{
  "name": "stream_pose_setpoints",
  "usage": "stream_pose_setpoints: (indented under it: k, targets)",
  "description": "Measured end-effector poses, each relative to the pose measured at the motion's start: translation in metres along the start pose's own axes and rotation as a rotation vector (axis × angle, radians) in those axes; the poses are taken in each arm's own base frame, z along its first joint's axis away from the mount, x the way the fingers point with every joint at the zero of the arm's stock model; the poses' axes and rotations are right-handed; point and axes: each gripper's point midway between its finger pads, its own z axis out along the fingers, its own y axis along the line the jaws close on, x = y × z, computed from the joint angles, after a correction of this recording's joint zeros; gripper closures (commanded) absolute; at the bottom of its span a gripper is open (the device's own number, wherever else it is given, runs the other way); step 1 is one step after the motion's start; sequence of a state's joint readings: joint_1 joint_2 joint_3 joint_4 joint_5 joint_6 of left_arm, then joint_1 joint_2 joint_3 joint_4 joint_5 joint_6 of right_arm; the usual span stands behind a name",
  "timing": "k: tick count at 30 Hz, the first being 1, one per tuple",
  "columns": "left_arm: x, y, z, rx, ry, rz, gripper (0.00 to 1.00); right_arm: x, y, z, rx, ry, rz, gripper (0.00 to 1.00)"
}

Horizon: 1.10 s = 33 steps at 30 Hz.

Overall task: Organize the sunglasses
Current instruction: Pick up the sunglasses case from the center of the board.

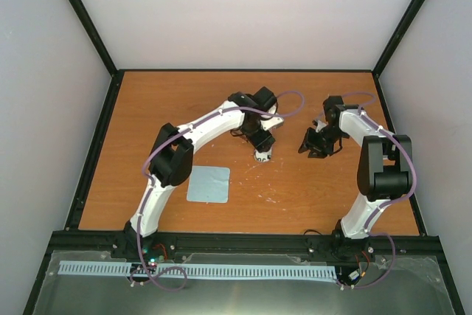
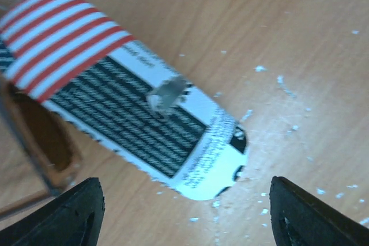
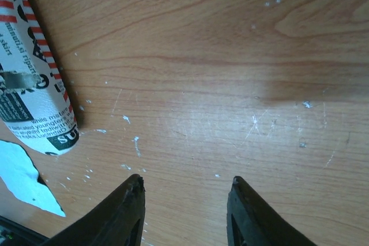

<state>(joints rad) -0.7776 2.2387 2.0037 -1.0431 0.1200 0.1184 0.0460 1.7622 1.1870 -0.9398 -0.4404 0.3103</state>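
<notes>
Just beside the flag-patterned case (image 2: 144,119), the sunglasses (image 2: 40,139) lie outside it.

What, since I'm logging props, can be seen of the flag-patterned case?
The case is oblong and hard-looking: red-and-white stripes at one end, a black panel of white print, a rounded white printed tip, and a small grey tab midway. It lies flat on the wooden table, the sunglasses beside its striped end.

A flag-patterned case (image 2: 132,96), striped red and white, is lying on the wooden surface (image 1: 310,189) among white specks (image 2: 260,68). A light blue cloth (image 1: 209,184) is resting flat nearer the front edge.
</notes>
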Motion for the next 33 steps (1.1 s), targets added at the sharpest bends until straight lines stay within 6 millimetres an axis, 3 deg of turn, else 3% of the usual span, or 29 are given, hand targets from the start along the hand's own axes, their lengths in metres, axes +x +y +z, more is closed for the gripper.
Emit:
stream_pose_setpoints:
  k: [6,19,33]
  targets:
    - [0.005,-0.023,0.008,0.063,0.027,0.027,0.11,0.000,0.002,0.001,-0.013,-0.001,-0.003,0.62]
    - [0.030,-0.019,0.051,0.058,0.146,0.006,0.01,-0.001,0.003,0.001,-0.023,-0.003,-0.012,0.61]
    - [0.001,-0.012,0.065,0.039,0.092,0.009,0.01,0.008,0.000,0.009,-0.035,0.026,0.000,0.60]
